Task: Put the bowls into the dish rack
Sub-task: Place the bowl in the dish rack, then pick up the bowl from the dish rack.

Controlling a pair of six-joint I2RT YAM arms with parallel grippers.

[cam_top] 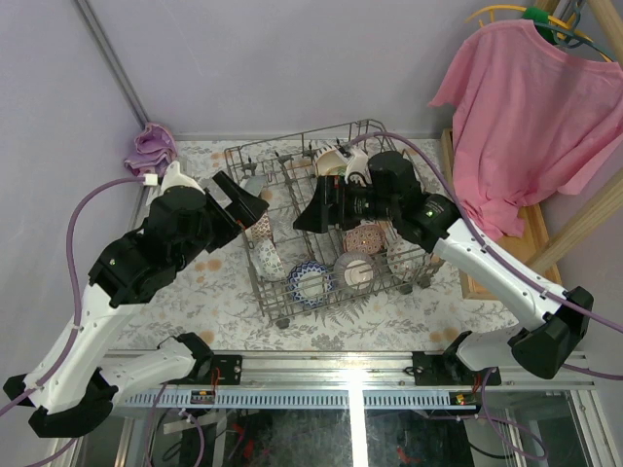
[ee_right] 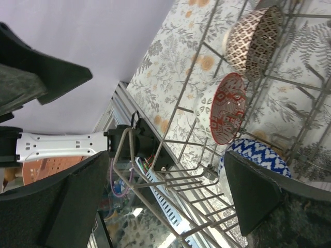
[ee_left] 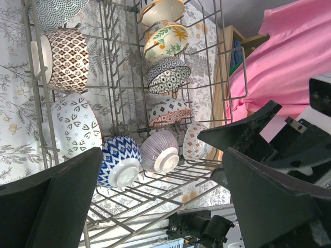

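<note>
Left gripper [cam_top: 245, 202]: wide open, empty; lift it straight up off the rack [cam_top: 282, 141].
Right gripper [cam_top: 313, 214]: wide open, empty; you mustn't knock the bowls [cam_top: 311, 282].

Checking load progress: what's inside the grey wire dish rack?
Many small patterned ceramic bowls, propped up inside the grey wire dish rack. The black right arm hides its middle in the top view.

1. A pink shirt [cam_top: 516, 107] hangs up high on the right, on a yellow hanger [cam_top: 574, 19].
2. A wooden pole [cam_top: 584, 226] leans just beside the shirt.
3. A small purple cloth [cam_top: 151, 148] lies bunched up in the far left corner, by the wall.
4. A table cover [cam_top: 224, 311] with grey leaves and orange flowers lies flat on the table.
5. The wall [cam_top: 273, 58] behind is pale purple.
</note>
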